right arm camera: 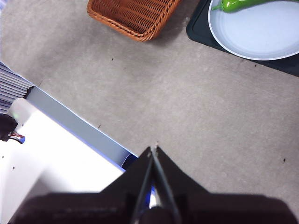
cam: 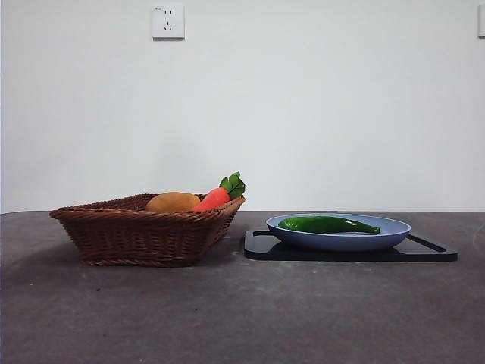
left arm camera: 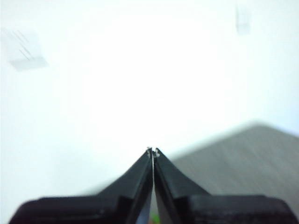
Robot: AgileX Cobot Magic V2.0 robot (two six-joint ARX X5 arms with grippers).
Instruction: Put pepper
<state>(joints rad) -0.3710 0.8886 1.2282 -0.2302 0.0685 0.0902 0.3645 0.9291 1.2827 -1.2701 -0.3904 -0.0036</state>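
The long glossy green pepper [cam: 327, 224] lies in the blue plate [cam: 394, 232], which rests on a black tray [cam: 436, 250] right of centre. The right wrist view shows the pepper [right arm camera: 236, 4] at the plate's [right arm camera: 261, 32] far edge. My right gripper [right arm camera: 153, 150] is shut and empty, high above the bare table, well short of the plate. My left gripper [left arm camera: 153, 151] is shut and empty, raised and facing the white wall. Neither gripper shows in the front view.
A brown wicker basket [cam: 144, 227] stands left of the tray, holding a tan potato [cam: 173, 202] and an orange carrot [cam: 216, 197] with green leaves. Its corner [right arm camera: 133, 16] shows in the right wrist view. A white base [right arm camera: 51, 158] sits near the right arm.
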